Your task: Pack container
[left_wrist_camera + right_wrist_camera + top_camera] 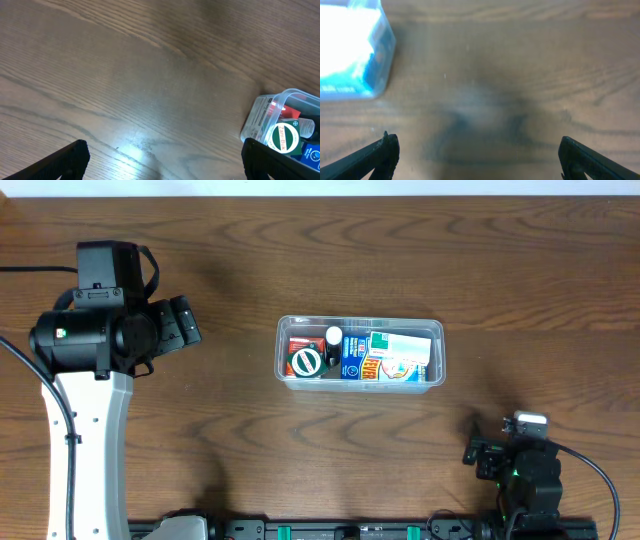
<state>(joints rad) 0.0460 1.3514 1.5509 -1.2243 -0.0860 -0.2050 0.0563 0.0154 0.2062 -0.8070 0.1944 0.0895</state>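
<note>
The clear plastic container point(283, 348) stands at the table's middle. It holds a red box, a green box with a round green-and-white label point(306, 360), a small black bottle with a white cap point(332, 339), a blue box point(352, 356) and a white-and-green box point(403, 356). My left gripper point(180, 321) is open and empty, well to the left of the container. The left wrist view shows the container's left end point(260, 116) at the right edge, past my open fingers point(165, 162). My right gripper point(482, 454) is open and empty near the front edge; its view point(477, 157) shows the container's corner point(377, 50) at upper left, blurred.
The dark wood table point(330, 260) surrounds the container. The left arm's white link point(90, 440) runs along the left side. The right arm's base point(525, 485) sits at the front right.
</note>
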